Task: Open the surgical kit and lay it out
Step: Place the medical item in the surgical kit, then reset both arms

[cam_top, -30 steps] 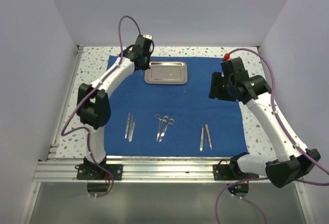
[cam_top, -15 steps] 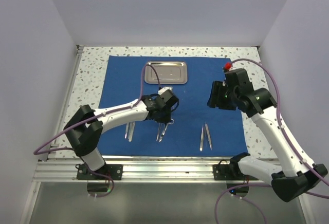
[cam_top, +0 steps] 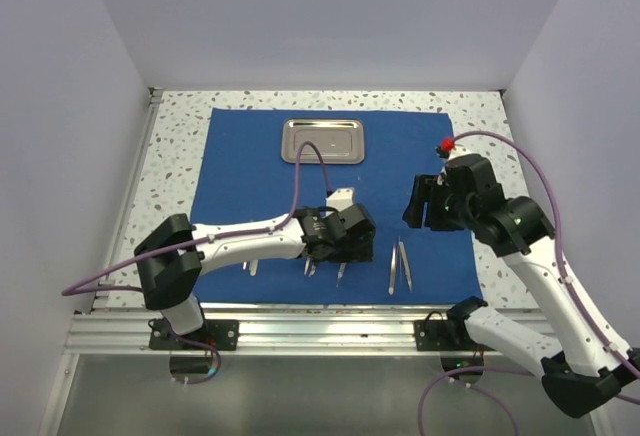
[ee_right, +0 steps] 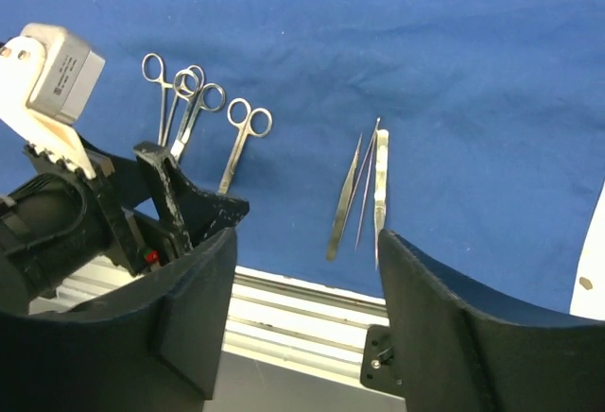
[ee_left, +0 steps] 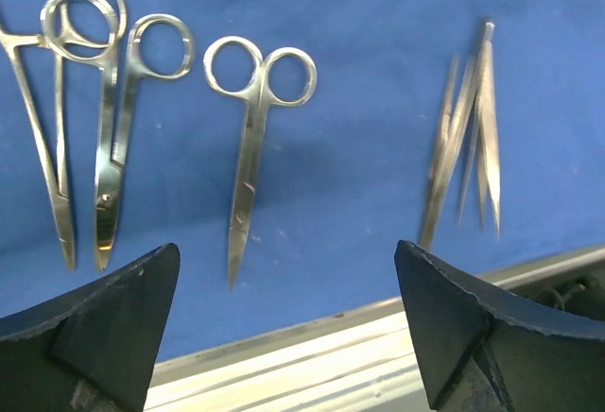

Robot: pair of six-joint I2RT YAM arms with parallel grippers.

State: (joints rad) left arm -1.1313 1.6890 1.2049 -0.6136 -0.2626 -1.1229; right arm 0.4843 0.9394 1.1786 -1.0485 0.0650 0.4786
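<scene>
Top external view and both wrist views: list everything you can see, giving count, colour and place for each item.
cloth: one, royal blue, spread flat on the table.
tray: one, shiny steel, far centre of the cloth.
ring-handled instruments: three, steel, near centre of the cloth; two overlap, one lies apart.
right tweezers: at least two, steel, near right of the cloth.
left tweezers: count unclear, steel, near left, mostly hidden under the left arm.
table: one, white speckled, under the cloth.
left gripper: one, black, open, empty, over the near centre.
right gripper: one, black, open, empty, over the cloth's right side.
</scene>
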